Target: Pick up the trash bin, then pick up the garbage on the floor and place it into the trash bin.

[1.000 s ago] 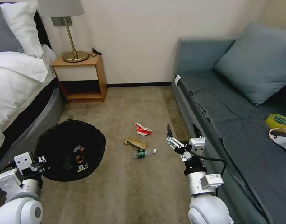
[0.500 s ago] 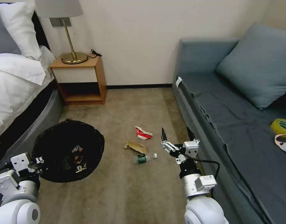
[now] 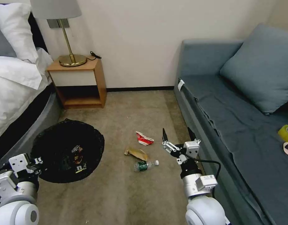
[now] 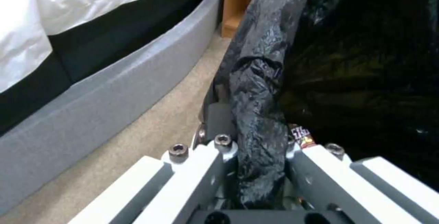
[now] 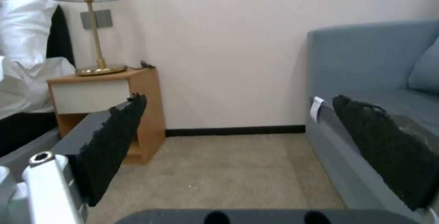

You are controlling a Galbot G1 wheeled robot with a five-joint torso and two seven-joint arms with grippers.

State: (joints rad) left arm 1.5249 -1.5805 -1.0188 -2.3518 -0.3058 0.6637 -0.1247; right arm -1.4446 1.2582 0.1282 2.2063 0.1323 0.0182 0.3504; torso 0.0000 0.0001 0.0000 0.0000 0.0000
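Left pincer (image 3: 37, 162) clamped on the bagged rim of the bin (image 3: 69, 150), held beside the bed (image 3: 15, 90); right pincer (image 3: 177, 137) spread wide, holding nothing, near the sofa (image 3: 231, 125); carton (image 3: 144, 138), paper (image 3: 136, 153) and bottle (image 3: 145, 165) lying on the floor (image 3: 128, 193) between.

On the floor: one red-and-white carton (image 3: 144, 138), one crumpled brown paper (image 3: 136, 153), one clear bottle (image 3: 145, 165).
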